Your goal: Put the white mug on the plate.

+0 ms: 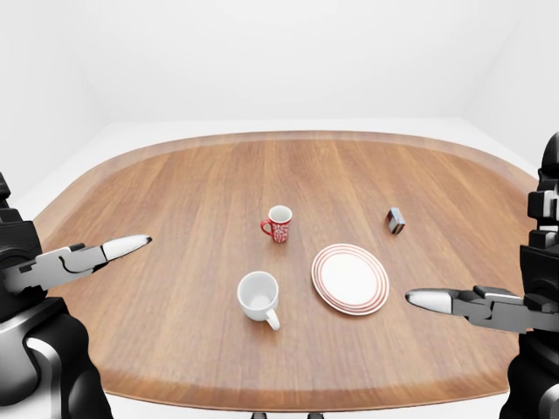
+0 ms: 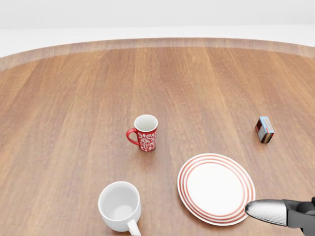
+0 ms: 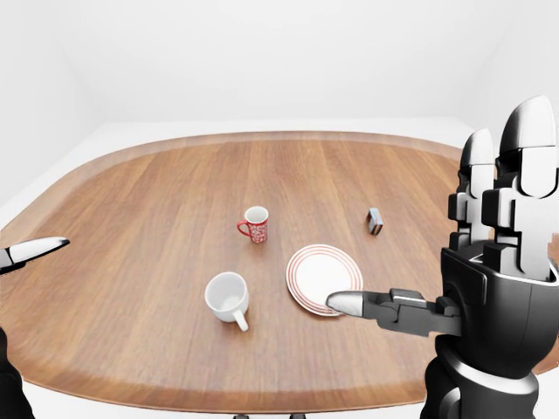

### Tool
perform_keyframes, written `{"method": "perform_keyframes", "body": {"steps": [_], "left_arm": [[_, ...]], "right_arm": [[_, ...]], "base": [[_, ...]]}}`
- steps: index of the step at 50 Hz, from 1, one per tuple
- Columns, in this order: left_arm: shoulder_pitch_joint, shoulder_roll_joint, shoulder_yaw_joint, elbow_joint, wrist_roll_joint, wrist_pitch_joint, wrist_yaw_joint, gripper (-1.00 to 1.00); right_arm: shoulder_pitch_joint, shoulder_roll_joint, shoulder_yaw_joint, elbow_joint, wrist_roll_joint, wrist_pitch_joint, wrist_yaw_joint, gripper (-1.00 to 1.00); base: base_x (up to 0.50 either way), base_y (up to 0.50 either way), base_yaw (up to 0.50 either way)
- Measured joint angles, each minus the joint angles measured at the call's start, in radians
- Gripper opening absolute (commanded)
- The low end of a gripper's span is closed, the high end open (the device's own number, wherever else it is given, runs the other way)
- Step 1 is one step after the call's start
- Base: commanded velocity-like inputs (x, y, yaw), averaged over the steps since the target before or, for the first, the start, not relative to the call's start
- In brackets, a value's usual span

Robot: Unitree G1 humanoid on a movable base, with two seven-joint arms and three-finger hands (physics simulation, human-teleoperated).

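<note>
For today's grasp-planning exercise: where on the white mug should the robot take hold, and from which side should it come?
Probably grip the white mug round its body, coming from the left-eye view's left with the left hand. It stands upright with its mouth open, its handle points toward the view's bottom right, and the plate lies to its right, so the left wall is free.

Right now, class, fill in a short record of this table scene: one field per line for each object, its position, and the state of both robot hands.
surface: oval wooden table
white mug: upright, empty, handle toward the view's bottom right, left of the plate
plate: red-ringed, nothing on it
red mug: upright, patterned, above the white mug in the view
small box: right of the red mug, standing apart
left robot hand: open, holding nothing, at the left edge
right robot hand: open, fingers raised, holding nothing
task status: mug not yet on plate
</note>
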Motion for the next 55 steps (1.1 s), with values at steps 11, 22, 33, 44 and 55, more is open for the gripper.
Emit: {"method": "perform_keyframes", "body": {"steps": [11, 22, 33, 44, 55], "left_arm": [[-0.005, 0.0, -0.002, 0.006, -0.001, 0.0, 0.0, 1.0], [-0.002, -0.001, -0.003, 0.009, 0.0, 0.0, 0.0, 1.0], [0.002, -0.004, -0.005, 0.008, 0.003, 0.0, -0.001, 1.0], [0.004, -0.005, -0.005, 0.007, 0.0, 0.0, -0.002, 1.0], [0.005, -0.006, -0.006, 0.01, -0.003, 0.0, -0.003, 1.0]], "right_arm": [[-0.006, -0.002, 0.005, 0.0, -0.009, 0.0, -0.002, 1.0], [0.001, -0.001, 0.019, 0.0, -0.02, 0.0, 0.002, 1.0], [-0.065, -0.033, 0.172, 0.0, -0.178, 0.0, 0.047, 1.0], [-0.175, 0.017, 0.481, 0.096, -0.58, 0.0, 0.204, 1.0], [-0.276, 0.13, 0.64, 0.253, -0.987, 0.0, 0.492, 1.0]], "base": [[0.23, 0.0, 0.0], [0.0, 0.0, 0.0], [0.0, 0.0, 0.0], [0.0, 0.0, 0.0], [0.0, 0.0, 0.0]]}}
